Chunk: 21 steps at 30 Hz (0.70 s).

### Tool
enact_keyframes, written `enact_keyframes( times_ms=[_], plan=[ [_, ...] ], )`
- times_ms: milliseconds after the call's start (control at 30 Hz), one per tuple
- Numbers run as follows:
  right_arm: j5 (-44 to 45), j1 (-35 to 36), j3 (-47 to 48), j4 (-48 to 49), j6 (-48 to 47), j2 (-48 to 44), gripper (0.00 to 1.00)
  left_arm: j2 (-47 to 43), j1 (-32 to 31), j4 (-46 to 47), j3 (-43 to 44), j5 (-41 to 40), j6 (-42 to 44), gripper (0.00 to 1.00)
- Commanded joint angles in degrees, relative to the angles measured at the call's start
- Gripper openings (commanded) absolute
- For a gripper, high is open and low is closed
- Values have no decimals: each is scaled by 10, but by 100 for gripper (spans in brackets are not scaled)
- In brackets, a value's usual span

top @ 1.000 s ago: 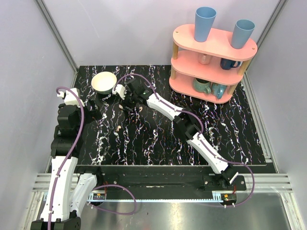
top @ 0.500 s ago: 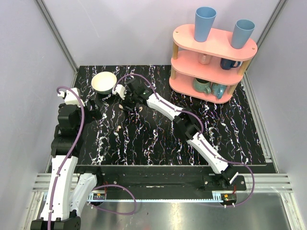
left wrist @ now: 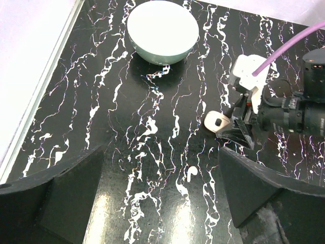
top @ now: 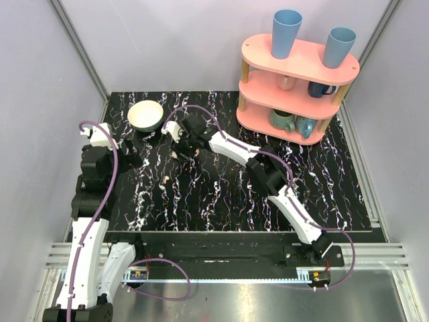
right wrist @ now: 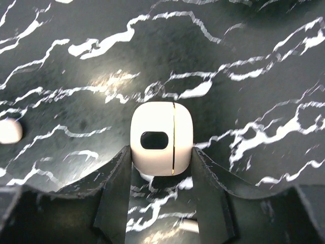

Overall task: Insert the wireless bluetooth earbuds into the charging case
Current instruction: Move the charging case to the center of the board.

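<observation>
Charging case [right wrist: 161, 134] gripped by right end effector [right wrist: 161, 152], seen wrist-close

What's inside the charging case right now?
Nothing visible: the charging case looks closed, only its seam and a dark oval showing, pinched in the right gripper. Its interior is hidden. One earbud lies outside, left of it in the wrist view.

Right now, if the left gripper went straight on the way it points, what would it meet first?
Probably the bare marbled tabletop, though depth is unclear: the open left gripper tilts down at it. The cream bowl lies farther ahead; the right gripper with the charging case is off to the right.
</observation>
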Motion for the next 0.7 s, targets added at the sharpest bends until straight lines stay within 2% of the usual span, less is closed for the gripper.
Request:
enact_keyframes(
  times_ms=[0, 67, 100, 233, 300, 400, 667],
  plan=[
    [0, 12, -98, 18, 36, -108, 1, -1, 3, 20, -6, -14, 6, 99],
    [3, 16, -158, 52, 47, -168, 1, -2, 3, 19, -7, -13, 6, 99],
    [0, 17, -228, 70, 51, -190, 1, -2, 4, 20, -6, -11, 6, 99],
    [-15, 20, -390, 159, 87, -297, 3, -4, 4, 20, -7, -7, 5, 99],
    [-12, 21, -454, 161, 94, -337, 3, -4, 4, 20, -7, -4, 4, 99],
    [0, 27, -523, 162, 109, -375, 4, -4, 4, 20, -7, 2, 4, 99],
    [104, 38, -674, 212, 168, -458, 1, -2, 4, 20, -8, 7, 4, 99]
  ],
)
